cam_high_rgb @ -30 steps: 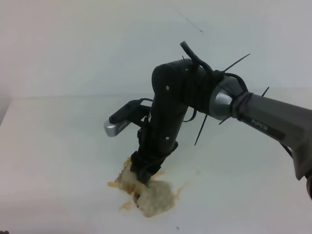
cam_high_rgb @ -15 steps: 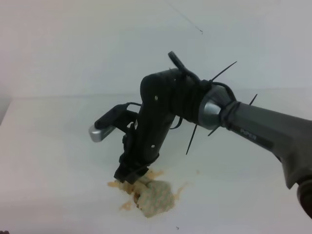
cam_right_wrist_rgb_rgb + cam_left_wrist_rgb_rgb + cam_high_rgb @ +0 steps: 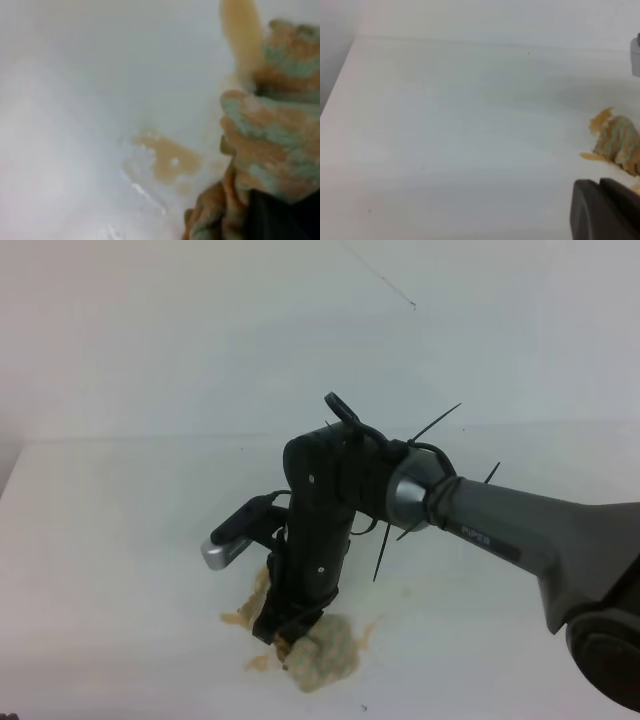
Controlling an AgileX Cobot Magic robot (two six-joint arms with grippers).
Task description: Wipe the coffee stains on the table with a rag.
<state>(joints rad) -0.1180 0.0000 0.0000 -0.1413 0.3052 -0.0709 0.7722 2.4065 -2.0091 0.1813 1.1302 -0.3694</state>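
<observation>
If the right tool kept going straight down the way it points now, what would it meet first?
Most likely the rag: the right tool points down at its bunched middle, apparently already touching it, with the coffee stains and table beneath.

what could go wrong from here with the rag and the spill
1. The right gripper meets the middle of the bunched rag; a shallow pinch could slip off mid-wipe.
2. The rag is already brown-soaked, so dragging it may smear the coffee stains across the white table instead of lifting them.
3. Wet streaks and thin lobes reach beyond the cloth; one short pass would likely miss them.
</observation>
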